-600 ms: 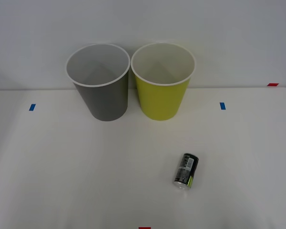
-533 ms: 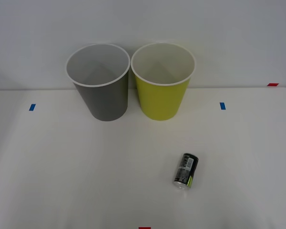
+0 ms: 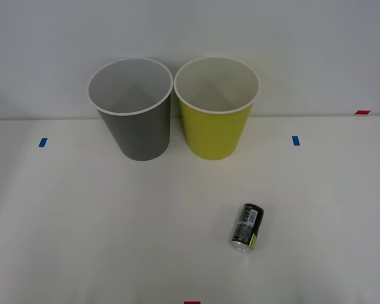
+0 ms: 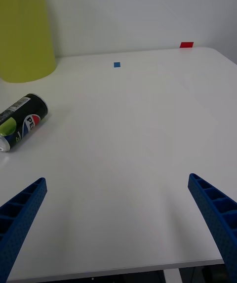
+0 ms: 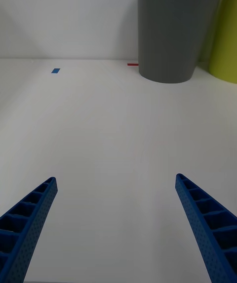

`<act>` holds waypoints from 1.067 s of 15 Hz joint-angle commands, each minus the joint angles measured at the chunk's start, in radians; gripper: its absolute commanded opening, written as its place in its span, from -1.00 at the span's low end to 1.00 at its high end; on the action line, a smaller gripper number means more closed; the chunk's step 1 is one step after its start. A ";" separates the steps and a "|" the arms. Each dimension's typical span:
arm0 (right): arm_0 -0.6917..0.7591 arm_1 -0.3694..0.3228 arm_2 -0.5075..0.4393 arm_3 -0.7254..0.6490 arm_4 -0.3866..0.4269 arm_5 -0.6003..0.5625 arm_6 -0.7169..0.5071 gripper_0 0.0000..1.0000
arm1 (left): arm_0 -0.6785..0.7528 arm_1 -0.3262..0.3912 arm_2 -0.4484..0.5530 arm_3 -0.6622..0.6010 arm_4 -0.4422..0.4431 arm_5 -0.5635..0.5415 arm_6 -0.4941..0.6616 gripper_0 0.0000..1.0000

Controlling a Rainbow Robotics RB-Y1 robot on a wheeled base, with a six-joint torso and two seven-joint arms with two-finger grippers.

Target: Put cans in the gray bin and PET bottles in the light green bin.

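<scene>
I see the can (image 3: 246, 226) lying on its side on the white table (image 3: 114, 240), on my right half, nearer me than both bins and well apart from them. The gray bin (image 3: 134, 111) and the green bin (image 3: 216, 109) stand upright side by side at the far edge by the wall, gray on the left.

My right gripper (image 4: 118, 223) is spread wide, holding nothing, low over the near table edge. From its wrist camera the can (image 4: 20, 120) lies ahead of the fingers and off to one side, outside the gap, apart from both, with the green bin (image 4: 24, 26) beyond.

My left gripper (image 5: 116, 228) is also spread and empty, with bare table between its fingers and the gray bin (image 5: 175, 26) well ahead.
</scene>
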 commanded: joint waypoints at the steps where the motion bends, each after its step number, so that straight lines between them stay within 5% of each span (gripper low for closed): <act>1: 0.000 0.000 0.000 0.000 0.000 0.000 0.000 1.00 | 0.000 0.000 0.000 0.000 0.000 0.000 0.000 0.64; 16: 0.000 0.000 0.000 0.000 0.000 0.000 0.000 1.00 | 0.000 0.000 0.000 0.000 0.000 0.000 0.000 0.64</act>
